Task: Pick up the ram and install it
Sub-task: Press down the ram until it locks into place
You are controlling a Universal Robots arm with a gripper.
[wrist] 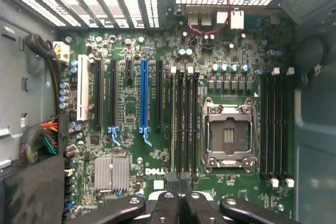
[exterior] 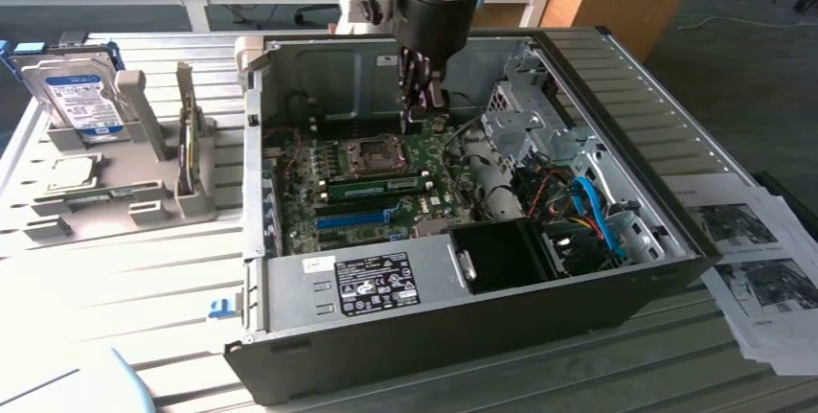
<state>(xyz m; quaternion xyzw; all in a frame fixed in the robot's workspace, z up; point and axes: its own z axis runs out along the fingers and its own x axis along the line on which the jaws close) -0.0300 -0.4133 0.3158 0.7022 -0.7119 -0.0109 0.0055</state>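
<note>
A long green ram point(exterior: 377, 185) lies in a slot on the motherboard point(exterior: 345, 217) inside the open computer case point(exterior: 639, 97), just in front of the CPU socket point(exterior: 378, 153). In the wrist view the ram point(wrist: 172, 124) is a thin strip in the outermost of the black slots beside the socket point(wrist: 229, 136). My gripper point(exterior: 413, 126) reaches down into the case behind the socket, fingers pressed together and nothing visible between them. From the wrist, the gripper point(wrist: 179, 183) hovers over one end of those slots.
A bright-blue slot point(exterior: 354, 218) runs in front of the ram. Cables and a black fan duct point(exterior: 511, 255) fill the case's right side. A grey holder point(exterior: 128, 193) to the exterior view's left carries a hard drive point(exterior: 77, 97) and a thin board on edge point(exterior: 192, 149). Papers point(exterior: 754, 260) lie right.
</note>
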